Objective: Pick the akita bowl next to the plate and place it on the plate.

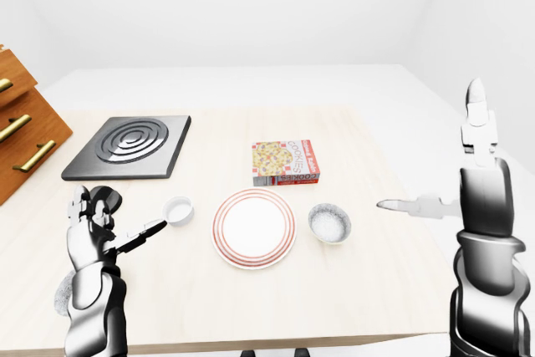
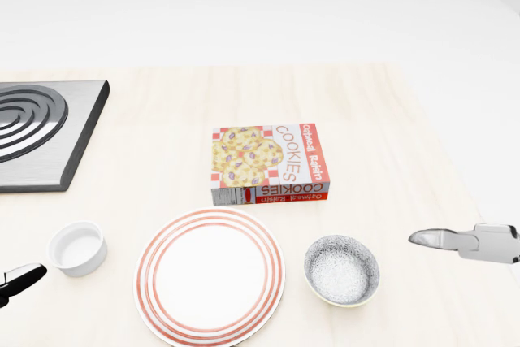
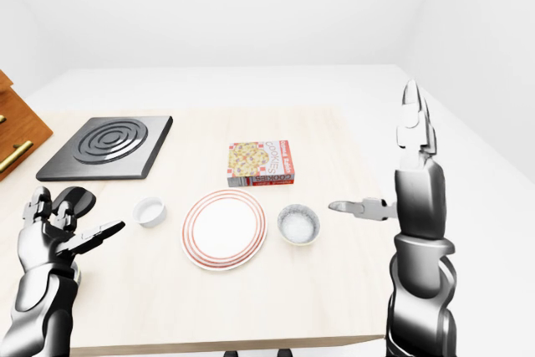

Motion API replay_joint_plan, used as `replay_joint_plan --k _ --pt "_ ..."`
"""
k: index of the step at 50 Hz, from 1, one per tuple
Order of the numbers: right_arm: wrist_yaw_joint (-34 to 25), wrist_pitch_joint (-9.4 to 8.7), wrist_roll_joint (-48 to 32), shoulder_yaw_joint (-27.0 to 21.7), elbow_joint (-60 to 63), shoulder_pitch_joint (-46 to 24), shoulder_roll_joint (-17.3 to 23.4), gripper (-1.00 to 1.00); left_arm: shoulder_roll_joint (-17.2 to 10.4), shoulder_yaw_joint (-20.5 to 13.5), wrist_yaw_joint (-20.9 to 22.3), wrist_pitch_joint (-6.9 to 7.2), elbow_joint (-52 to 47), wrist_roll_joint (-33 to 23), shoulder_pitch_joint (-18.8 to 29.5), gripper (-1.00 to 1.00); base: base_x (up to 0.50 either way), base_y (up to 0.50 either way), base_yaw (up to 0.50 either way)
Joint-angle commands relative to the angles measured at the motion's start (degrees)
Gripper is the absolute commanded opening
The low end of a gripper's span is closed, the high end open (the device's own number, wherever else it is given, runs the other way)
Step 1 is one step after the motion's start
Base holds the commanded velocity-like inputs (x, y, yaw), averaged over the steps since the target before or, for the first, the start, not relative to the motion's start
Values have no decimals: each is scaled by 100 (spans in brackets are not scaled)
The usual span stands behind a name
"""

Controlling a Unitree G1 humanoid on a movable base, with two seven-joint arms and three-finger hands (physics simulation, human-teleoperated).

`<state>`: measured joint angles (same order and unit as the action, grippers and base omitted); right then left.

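The akita bowl [image 2: 342,269], grey and speckled, stands upright on the table just right of the red-rimmed white plate [image 2: 210,275], close to it but apart. My right hand [image 1: 430,148] is open to the right of the bowl: one finger points left toward it at table height and the others stand straight up. It holds nothing. At the lower left of the left-eye view my left hand [image 1: 134,211] is open and empty, one finger reaching toward a small white ramekin [image 2: 77,248] on the plate's left.
A cookies box [image 2: 270,164] lies flat just above the plate and bowl. A black stove plate [image 2: 32,132] sits at the table's upper left, a wooden drawer cabinet [image 1: 21,135] beyond it. The table's right edge [image 1: 418,232] runs near my right arm.
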<state>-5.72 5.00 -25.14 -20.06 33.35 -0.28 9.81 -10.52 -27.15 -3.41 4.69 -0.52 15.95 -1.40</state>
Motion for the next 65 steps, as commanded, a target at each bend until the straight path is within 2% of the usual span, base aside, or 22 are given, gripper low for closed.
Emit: replay_joint_plan --k 1,5,6,7,9,14,16,20,23,26,28,29,30,33,44,58,60,61,65 --pt "742 0 -1414 -81 -563 781 -379 100 12 -5 -24 31 -105 10 -17 100 0 0 0" --pt "927 0 -1671 -119 -753 991 -512 100 12 -7 -7 26 -5 4 6 100 0 0 0" --pt "1161 0 -1892 -132 -967 1130 -558 100 16 -4 -23 31 -95 14 -17 100 0 0 0" --pt "1246 0 -1992 -140 -1071 1223 -574 100 14 -7 16 -37 60 0 6 100 0 0 0" --pt "1306 0 -2057 -160 -1139 1311 -618 100 14 -2 -20 31 -82 23 -21 100 0 0 0" --pt "1247 0 -2068 -162 -1134 1297 -647 100 29 -8 -33 31 -178 14 -39 100 0 0 0" --pt "1413 0 -2286 -110 -1269 1395 -689 100 33 -9 -44 31 -217 9 -32 100 0 0 0" --pt "2323 0 -3206 80 -1692 1549 -749 100 32 -16 -20 31 -126 2 -18 100 0 0 0" --pt "2785 0 -3663 293 -1930 1717 -764 100 29 -22 -3 31 -101 2 -24 100 0 0 0" --pt "3064 0 -3901 493 -1933 1863 -765 100 28 -17 0 31 -78 -4 -20 100 0 0 0" --pt "3168 0 -3958 582 -1894 1893 -734 100 15 -17 37 -70 97 -2 5 100 0 0 0" --pt "3204 0 -3973 639 -1892 1915 -741 100 9 -8 25 -61 81 -2 1 100 0 0 0" --pt "3322 0 -4072 698 -1873 1962 -746 100 11 6 -45 31 -157 17 -25 100 0 0 0" --pt "3572 0 -4199 878 -1903 2029 -731 100 18 -21 -16 31 -136 12 -24 100 0 0 0" --pt "3572 0 -4457 1378 -1850 2311 -665 100 37 -24 -11 31 -153 -7 -34 100 0 0 0" --pt "3572 0 -4962 1985 -1975 2212 -434 100 39 -34 16 31 -71 11 -27 100 0 0 0" --pt "3572 0 -4975 2045 -1990 2189 -394 100 25 -35 56 -75 91 12 -8 100 0 0 0" --pt "3572 0 -5022 2075 -2025 2155 -364 100 23 -21 18 18 -25 26 -24 100 0 0 0" --pt "3572 0 -5069 2145 -2127 2071 -308 100 39 -16 -18 31 -166 31 -44 100 0 0 0"
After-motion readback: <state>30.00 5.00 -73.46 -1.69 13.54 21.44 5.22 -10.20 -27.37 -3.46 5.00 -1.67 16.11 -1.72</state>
